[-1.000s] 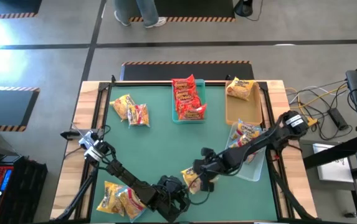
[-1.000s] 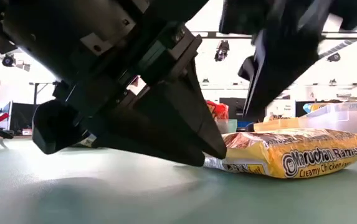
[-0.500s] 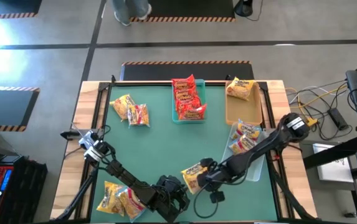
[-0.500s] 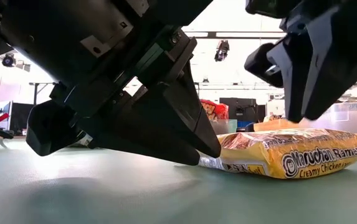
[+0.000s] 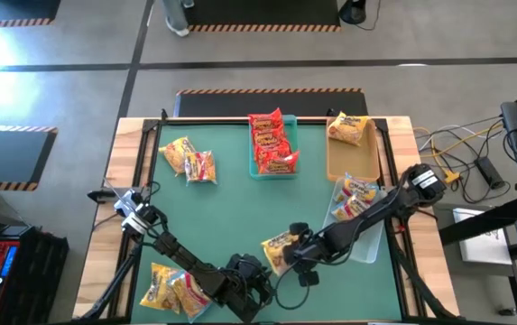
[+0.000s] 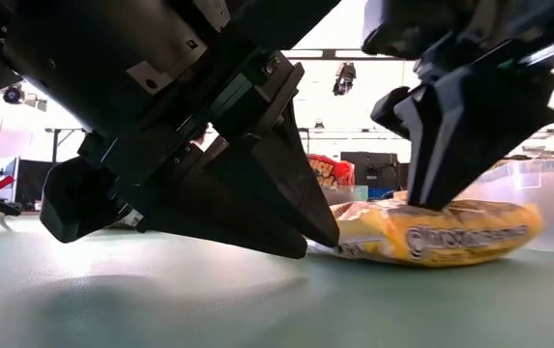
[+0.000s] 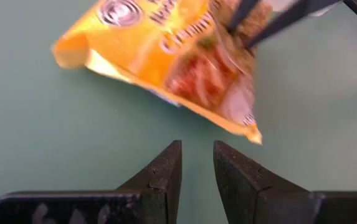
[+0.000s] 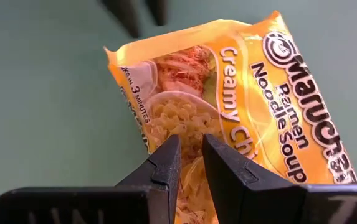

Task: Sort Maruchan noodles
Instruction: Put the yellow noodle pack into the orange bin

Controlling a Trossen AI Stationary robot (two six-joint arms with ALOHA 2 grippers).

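Observation:
A yellow-orange Maruchan packet lies flat on the green mat near the near edge, right of centre. It shows in the right wrist view and the left wrist view. My right gripper stands over it, fingers pointing down and shut. My left gripper waits part open just nearer the near edge, its tips aimed at the packet with bare mat between. My right gripper comes from above and sets its shut fingertips on the packet's printed top face, beside the noodle-bowl picture. The packet lies flat on the mat under them. Whether a wrinkle of wrapper is caught between the tips cannot be told.
Red packets fill the teal tray at the far middle. The tan tray holds one yellow packet, and the clear tray on the right holds a few. Loose packets lie far left and near left.
My right gripper swung toward the near edge. It then came back and lowered onto the packet's top face. The packet has shifted a little on the mat and shows blurred in the low view.

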